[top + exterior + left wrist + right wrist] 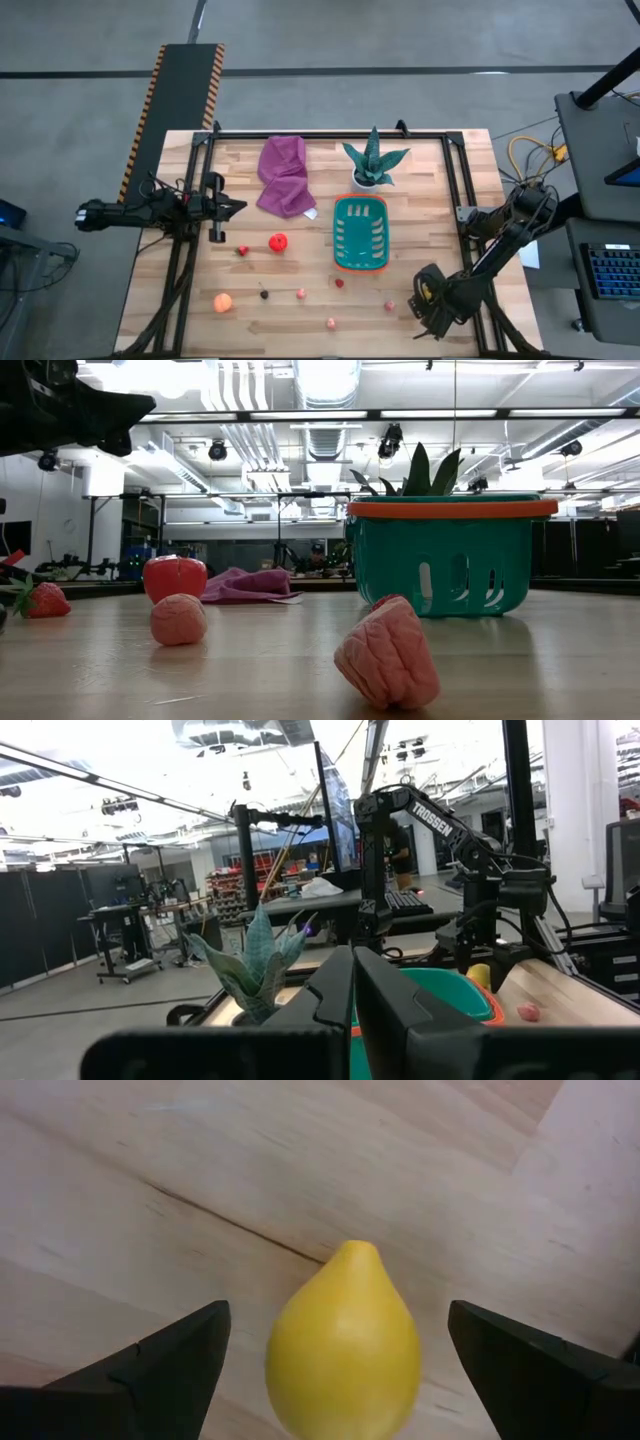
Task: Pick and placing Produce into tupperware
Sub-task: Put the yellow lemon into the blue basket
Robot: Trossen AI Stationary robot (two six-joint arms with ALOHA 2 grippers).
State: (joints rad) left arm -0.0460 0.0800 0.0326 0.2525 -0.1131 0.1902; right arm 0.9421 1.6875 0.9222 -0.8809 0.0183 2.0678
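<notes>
The right gripper (335, 1370) is hovering spread around the yellow lemon (342, 1345) on the desk (200, 1170), straddling it for a grasp, while the left gripper (352, 1010) is waiting pressed together.

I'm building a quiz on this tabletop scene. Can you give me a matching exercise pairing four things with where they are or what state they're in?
Things:
1. yellow plastic lemon
2. teal slotted plastic basket with orange rim
3. crumpled purple cloth
4. left gripper

Places or states:
A. shut, hovering at the table's left edge
B. lying on the wood between the right gripper's open fingers
C. beside the green spiky plant in a white pot, towards the left arm
D. mid-table, nothing visible inside

Pairs: 1-B, 2-D, 3-C, 4-A
</notes>
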